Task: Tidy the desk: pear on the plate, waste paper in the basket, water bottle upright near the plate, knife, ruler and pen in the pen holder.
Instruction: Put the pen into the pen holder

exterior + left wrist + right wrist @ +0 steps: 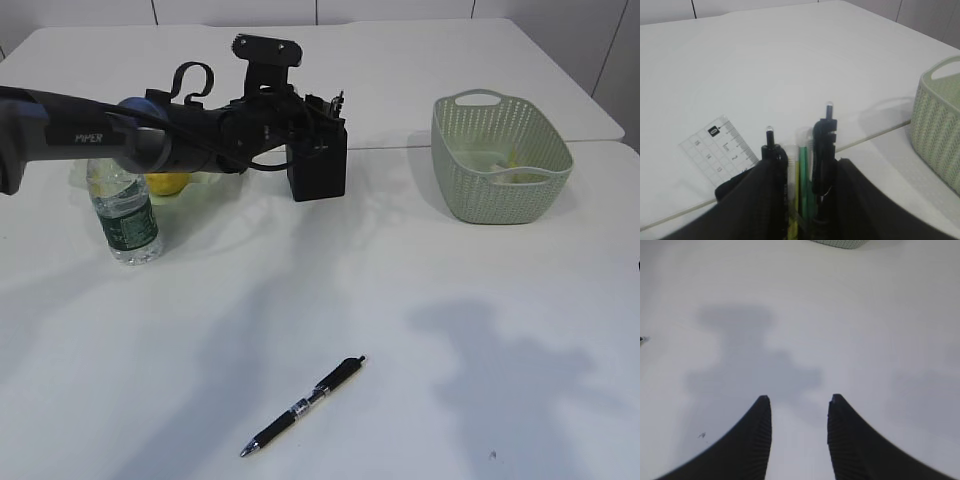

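Reach first: in the exterior view my left arm stretches level from the worktop's left edge toward the middle of its far side, my left pincer [322, 118] over the pen holder [319, 165]. The water bottle [124, 207] stands upright near the left edge, with the pear [168, 183] just behind it, mostly hidden by my arm. The basket [500, 157] sits toward the far right corner. A black pen [303, 405] lies near the front edge, its long axis running diagonally, tip toward the front left.

From my left wrist, my left pincer [802, 172] has its fingers [765, 200] spread on either side of upright pens and green and yellow sticks. The ruler [720, 150] pokes up at the left, tilted, its zero end uppermost.

From my right wrist, my right pincer [799, 412] hangs spread above bare worktop [865, 340], pinching nothing.
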